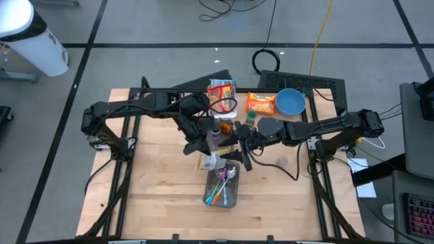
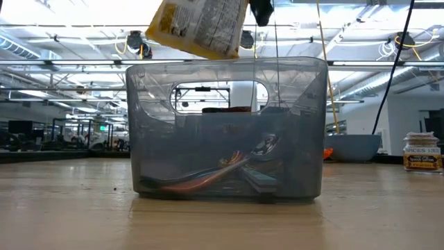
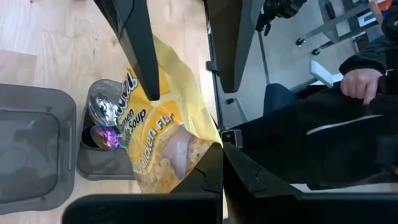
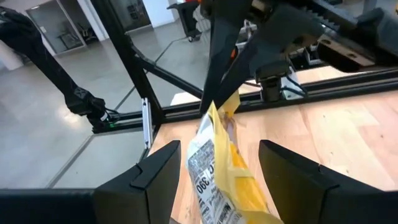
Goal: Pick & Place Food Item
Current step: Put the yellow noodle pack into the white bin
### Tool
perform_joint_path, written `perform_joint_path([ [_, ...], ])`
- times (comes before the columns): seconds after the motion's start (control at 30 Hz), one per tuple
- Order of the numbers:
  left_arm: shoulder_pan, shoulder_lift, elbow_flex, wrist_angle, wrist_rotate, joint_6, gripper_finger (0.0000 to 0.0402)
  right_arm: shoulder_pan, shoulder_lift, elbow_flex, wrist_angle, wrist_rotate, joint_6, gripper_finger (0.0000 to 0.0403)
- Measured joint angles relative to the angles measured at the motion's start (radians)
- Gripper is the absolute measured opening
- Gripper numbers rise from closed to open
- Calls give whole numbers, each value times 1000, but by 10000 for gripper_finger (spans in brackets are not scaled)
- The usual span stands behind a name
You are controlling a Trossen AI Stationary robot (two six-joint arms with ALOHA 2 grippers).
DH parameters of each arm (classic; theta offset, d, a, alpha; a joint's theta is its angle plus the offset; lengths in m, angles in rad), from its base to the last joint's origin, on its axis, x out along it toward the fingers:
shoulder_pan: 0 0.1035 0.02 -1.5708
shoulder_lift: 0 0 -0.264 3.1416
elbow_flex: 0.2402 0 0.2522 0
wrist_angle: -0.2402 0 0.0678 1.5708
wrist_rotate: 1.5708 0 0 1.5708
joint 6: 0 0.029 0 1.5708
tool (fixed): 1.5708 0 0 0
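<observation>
Clamped shut, the left gripper (image 3: pixel 180 93) is pinching the top edge of the yellow noodle packet (image 3: pixel 165 134) and holding it in the air over the grey bin (image 1: pixel 222 187), near the bin's far end. The right gripper (image 4: pixel 214 168) is standing w/ jaws apart, one finger each side of the packet's upper part; I'm not seeing the pads touching it, so I'm reading this as a handover or a steadying move, not a second grip yet.

Packet is hanging well above the bin rim in the low view, tilted, not plumb. Its long axis is running roughly up-down, slanted, w/ the pinched end up and the free end pointing down toward the bin; printed back is facing the right wrist cam, the yellow front facing the left wrist cam.

Doing this step well, imo:
- I'm wanting the packet's free end centred over the bin opening before lowering, since it's sitting close to the rim.
- Spoons and cutlery (image 1: pixel 224 181) are already lying in the bin, so the packet prob needs to go in flat-ish or beside them.
- Right jaws shouldn't be closing while left is pulling, or the wrapper could be tearing or crumpling.
- Lowering slowly; the thin film is swinging easily.
</observation>
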Motion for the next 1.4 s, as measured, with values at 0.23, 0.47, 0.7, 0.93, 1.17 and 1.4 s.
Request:
perform_joint_path([
  [0.23,3,0,0,40,-7,0,0,0,-1,0,-18,0,11,210],
  [0.47,3,0,0,54,-6,-1,0,0,-1,-1,-28,2,19,180],
  [0.7,3,0,0,52,-6,-2,0,0,-1,-1,-25,3,19,114],
  [0.93,2,-1,0,52,-7,-3,1,-1,-1,-1,-25,3,19,34],
  [1.17,9,-2,0,63,-82,2,21,-1,-1,-1,-28,35,23,2],
  [1.4,34,-2,0,137,-63,-4,79,-2,-1,-1,-25,57,25,1],
])
